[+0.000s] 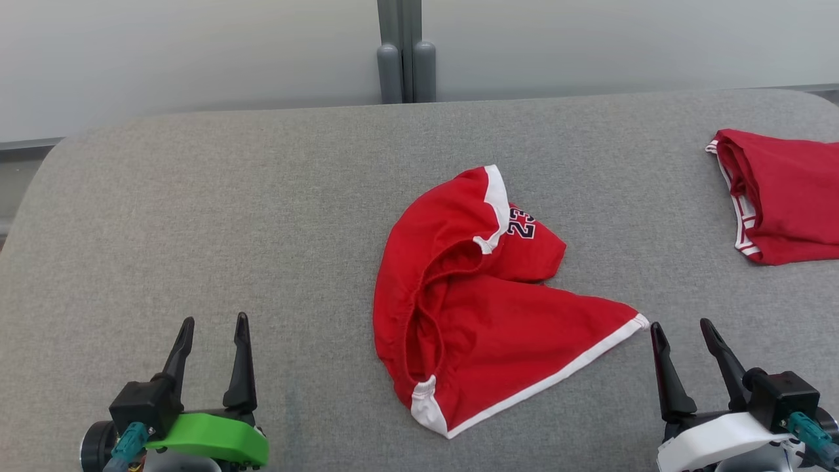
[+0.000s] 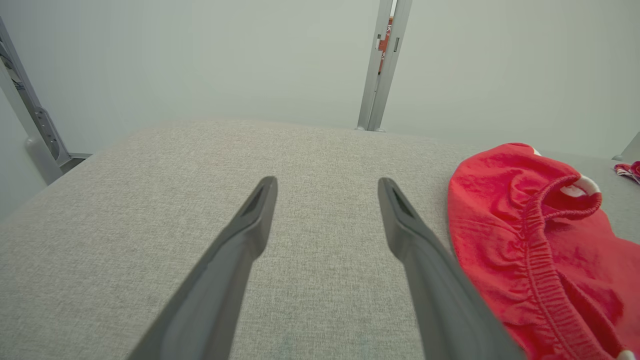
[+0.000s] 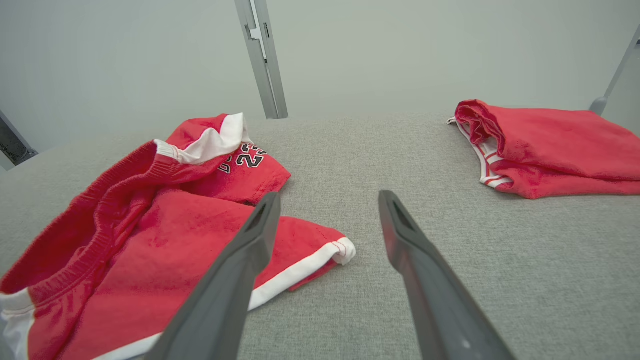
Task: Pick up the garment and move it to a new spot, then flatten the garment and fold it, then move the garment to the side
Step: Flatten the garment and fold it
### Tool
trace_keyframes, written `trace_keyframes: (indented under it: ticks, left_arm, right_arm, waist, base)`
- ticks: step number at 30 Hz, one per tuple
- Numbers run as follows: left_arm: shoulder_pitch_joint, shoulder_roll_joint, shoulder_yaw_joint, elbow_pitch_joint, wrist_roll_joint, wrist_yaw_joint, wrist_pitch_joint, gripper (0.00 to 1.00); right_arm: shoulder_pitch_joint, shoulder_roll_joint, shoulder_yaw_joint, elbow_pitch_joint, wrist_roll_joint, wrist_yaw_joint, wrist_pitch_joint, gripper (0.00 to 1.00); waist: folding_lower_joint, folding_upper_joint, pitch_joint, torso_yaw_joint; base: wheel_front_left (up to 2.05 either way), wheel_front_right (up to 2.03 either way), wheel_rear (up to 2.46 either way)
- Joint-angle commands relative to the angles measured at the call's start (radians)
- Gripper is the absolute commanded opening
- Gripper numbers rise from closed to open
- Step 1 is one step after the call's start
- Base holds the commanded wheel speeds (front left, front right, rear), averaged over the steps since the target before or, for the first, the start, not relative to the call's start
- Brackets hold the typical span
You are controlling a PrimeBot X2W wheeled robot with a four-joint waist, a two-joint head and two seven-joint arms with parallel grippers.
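Task's thing: the garment [image 1: 485, 308], red shorts with white trim and a number on one leg, lies bunched in the middle of the grey table [image 1: 262, 196], between the two hands.
Lie of the cloth: the elastic waistband gapes open towards the left. One leg spreads flat towards the lower right, and the other is tucked back on itself under the number.
Left hand: the left hand [image 1: 215, 319] hovers low at the near left with its jaws spread and empty, apart from the cloth.
Right hand: the right hand [image 1: 681, 324] has its jaws wide and grips nothing. Its nearer finger sits just beside the white-hemmed corner of the spread leg.
Done: possibly the first move to a new spot, though a single moment cannot settle that.
Left to do: flattening, folding and the shift to the side all appear outstanding, since the shorts are neither smooth nor folded.
Other cloth: a second red garment [image 1: 786, 196] rests at the far right edge, seemingly folded already.
Containers: nothing here holds anything, and both pieces lie directly on the table's fabric.
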Motion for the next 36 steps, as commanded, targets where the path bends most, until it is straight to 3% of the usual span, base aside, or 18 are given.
trace_keyframes:
  ticks: [1,14,36]
  left_arm:
    - [0.015,0.002,0.006,-0.003,0.012,-0.005,-0.003,1.0]
    - [0.022,0.002,0.007,-0.014,0.023,-0.006,-0.003,1.0]
    - [0.05,0.002,0.037,-0.036,0.052,-0.01,-0.003,1.0]
  right_arm:
    - [-0.011,0.008,-0.008,-0.008,-0.011,-0.002,-0.008,1.0]
    - [-0.006,0.04,-0.024,-0.021,-0.025,-0.002,-0.02,1.0]
    - [0.024,0.033,-0.04,-0.093,-0.005,-0.002,-0.02,1.0]
  waist:
    - [0.0,-0.0001,-0.01,-0.006]
    - [0.0,-0.0001,-0.03,-0.009]
    - [0.0,-0.0001,-0.063,-0.022]
  base:
    - [0.0,0.0,0.0]
    - [0.0,0.0,0.0]
    - [0.0,0.0,0.0]
